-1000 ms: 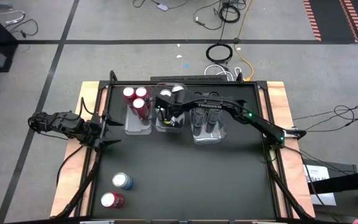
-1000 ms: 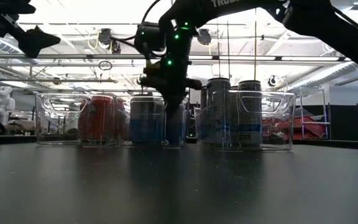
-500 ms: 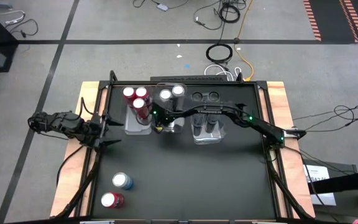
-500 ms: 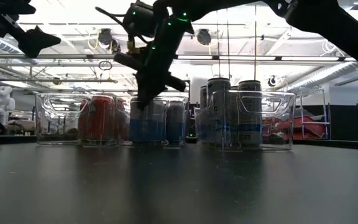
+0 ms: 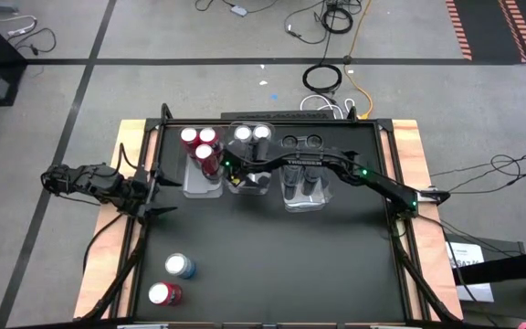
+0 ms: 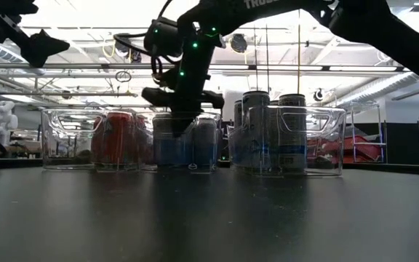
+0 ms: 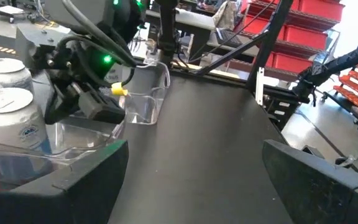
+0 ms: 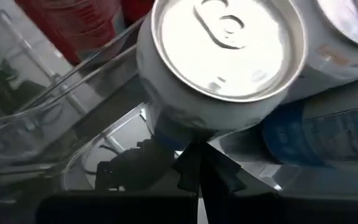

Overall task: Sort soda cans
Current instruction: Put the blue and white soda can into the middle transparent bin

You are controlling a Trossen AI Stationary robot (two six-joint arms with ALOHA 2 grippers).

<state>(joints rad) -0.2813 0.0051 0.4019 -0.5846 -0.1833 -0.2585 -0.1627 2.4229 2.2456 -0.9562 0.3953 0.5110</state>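
Black and matte, the counter carries three clear trays in a row at its far side. The left tray holds red cans, its near end bare. The middle tray holds three blue-and-silver cans at its far end. The right tray holds silver cans with blue print. Two cans stand loose near the counter's front left corner, well apart from the trays: a blue-and-silver one and, just in front of it, a red one.

The right gripper hangs over the middle tray's near part, just in front of the three cans there; its jaws are pressed together and hold nothing. In its wrist view a silvery can top fills the picture just beyond the closed tips.

The left gripper waits at the counter's left edge, jaws spread wide and empty.
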